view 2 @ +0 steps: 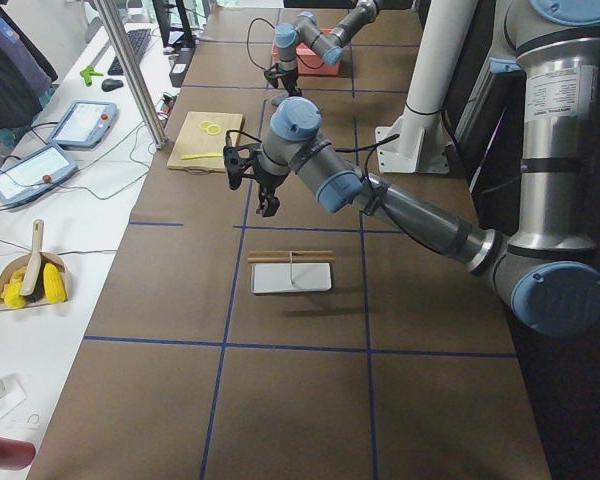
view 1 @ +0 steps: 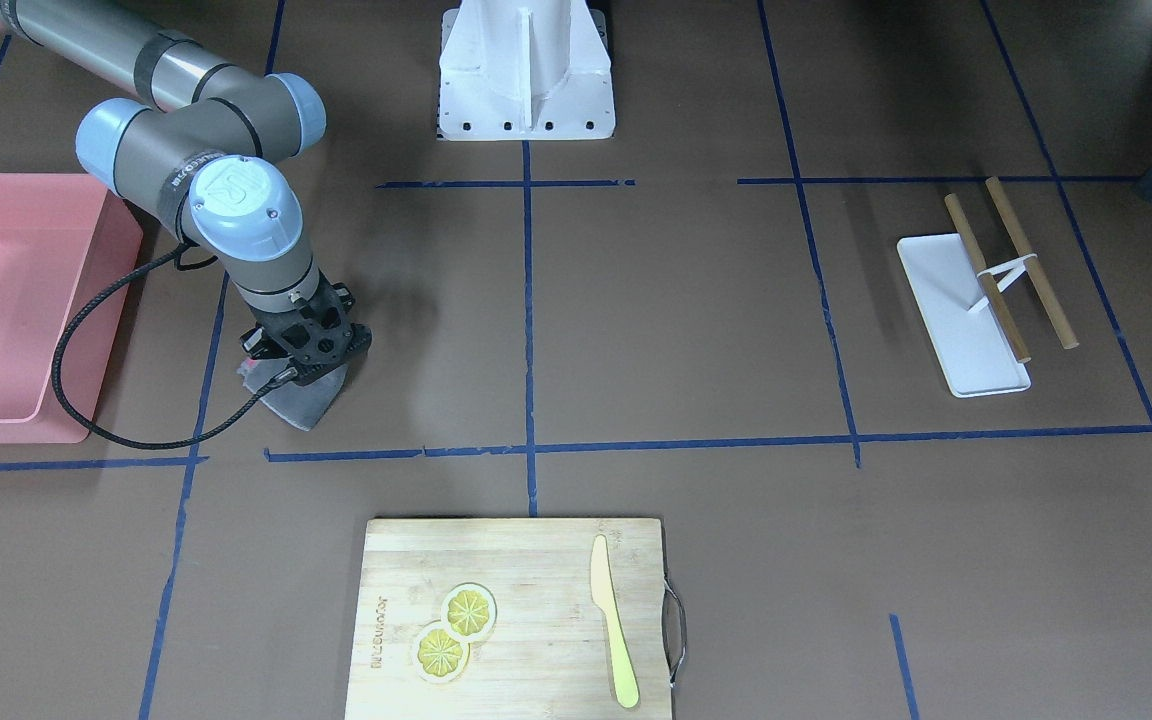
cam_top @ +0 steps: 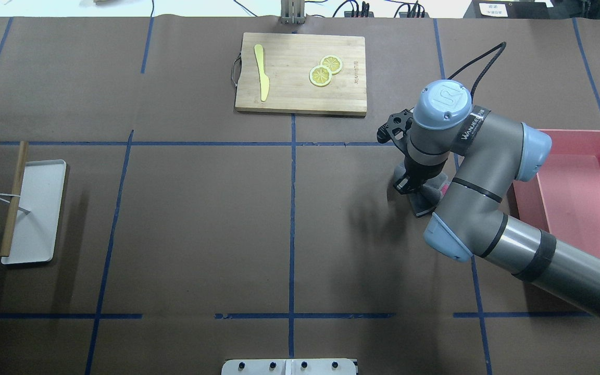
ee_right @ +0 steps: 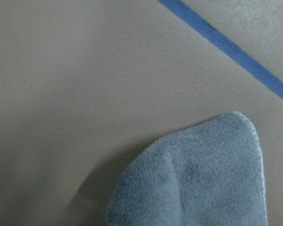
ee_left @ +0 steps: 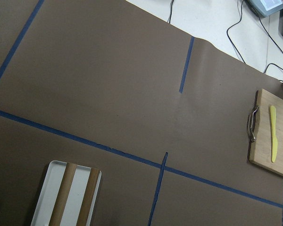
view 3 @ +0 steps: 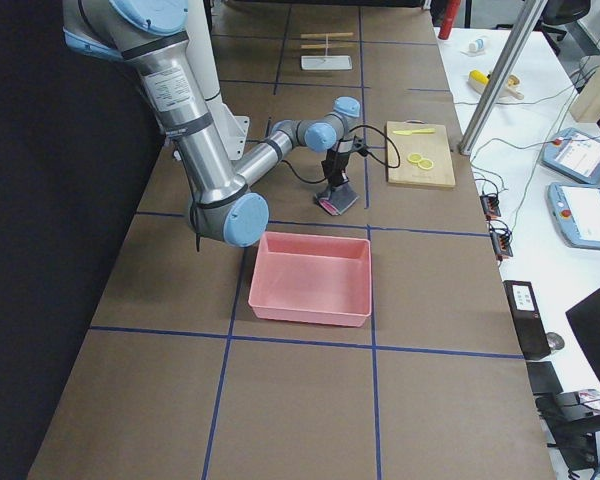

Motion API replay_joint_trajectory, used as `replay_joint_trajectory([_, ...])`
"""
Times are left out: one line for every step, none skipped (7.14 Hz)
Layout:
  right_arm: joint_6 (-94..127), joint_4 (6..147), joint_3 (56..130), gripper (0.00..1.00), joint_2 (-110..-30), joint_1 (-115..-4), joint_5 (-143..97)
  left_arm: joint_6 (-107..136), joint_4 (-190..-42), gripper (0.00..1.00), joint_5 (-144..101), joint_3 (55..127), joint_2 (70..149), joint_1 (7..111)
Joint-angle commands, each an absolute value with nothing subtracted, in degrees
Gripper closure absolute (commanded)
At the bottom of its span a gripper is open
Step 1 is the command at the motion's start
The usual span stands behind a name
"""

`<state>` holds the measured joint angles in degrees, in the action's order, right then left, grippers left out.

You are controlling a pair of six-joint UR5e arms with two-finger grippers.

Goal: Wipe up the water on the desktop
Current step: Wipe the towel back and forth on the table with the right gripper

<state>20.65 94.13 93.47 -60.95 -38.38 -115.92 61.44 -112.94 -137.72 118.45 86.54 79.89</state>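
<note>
**Desktop** (view 1: pixel 686 320): fills every view. Dark brown matte sheet w/ blue tape (view 1: pixel 528 300) grid. We judge it rigid and fixed, w/ nothing to take hold of; it only gets rubbed. The cover looks paper-like, so it prob. soaks up some water and could scuff or wrinkle under hard pressure. Tape edges may snag.

**Cloth** (view 1: pixel 308 400): this is what we do hold. It is grey, fleecy in the right wrist view, and we judge it soft, limp and light. It lies on the desktop on the robot's right side, between the pink bin (view 1: pixel 86 300) and the centre tape line, well apart from the cutting board (view 1: pixel 536 580). Best grip pt in our judgement is the bunched top, so the loose skirt spreads flat for wiping.

**Right gripper** (view 1: pixel 301 352): points straight down onto the cloth. The cloth tents up to it, and the wrist view shows a crease running toward the cam, so we read it as pinching the cloth's top. The fingers themselves are hidden under the black mount, so this is inference, not direct obs.

**Left gripper** (view 2: pixel 267 205): hovers over bare desktop, near the white tray (view 2: pixel 315 282). It shows whole only in the side cam, so we can't tell if it is spread or pressed together. Its wrist cam shows no fingers.

**Hidden/unclear:**
- No water patch is visible anywhere. The surface is matte w/ no glint, and arm shadows beside the cloth confuse things.
- Pink patch (cam_top: pixel 440 188) at the cloth edge: can't tell if it is lining or a 2nd rag.
- Cloth underside is not visible, so wet or dry is unknown.
</note>
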Motion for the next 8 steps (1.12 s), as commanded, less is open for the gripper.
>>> replay_joint_trajectory([22.83,93.96,93.95,1.0,-60.82,-35.26,-116.63,61.44,-112.94,0.0,-137.72,118.48,86.48,79.89])
replay_joint_trajectory([25.29,94.04,95.52,0.99,-61.26,-33.33,-116.46,61.44,-112.94,0.0,-137.72,118.48,86.48,79.89])
replay_joint_trajectory([27.92,94.39,98.23,0.99,-61.52,-31.66,-116.54,61.35,-112.94,0.0,-137.72,118.48,86.48,79.89])
replay_joint_trajectory([30.39,94.92,101.31,0.99,-61.52,-30.34,-116.72,61.43,-112.94,0.0,-137.72,118.48,86.4,79.89])
replay_joint_trajectory([31.89,96.66,103.34,0.99,-61.52,-28.5,-116.63,61.35,-112.94,0.0,-137.72,118.48,86.4,79.89])
replay_joint_trajectory([33.3,96.77,104.32,0.98,-61.61,-27.43,-116.63,61.35,-112.94,0.0,-137.72,118.56,86.05,79.89])
replay_joint_trajectory([33.48,97.03,106.24,0.99,-61.87,-27.68,-116.63,61.17,-113.03,0.0,-137.72,118.56,85.52,79.89])
replay_joint_trajectory([33.49,99.21,109.83,0.99,-61.96,-29.25,-116.72,61.17,-113.11,0.0,-137.81,118.56,85.0,79.89])
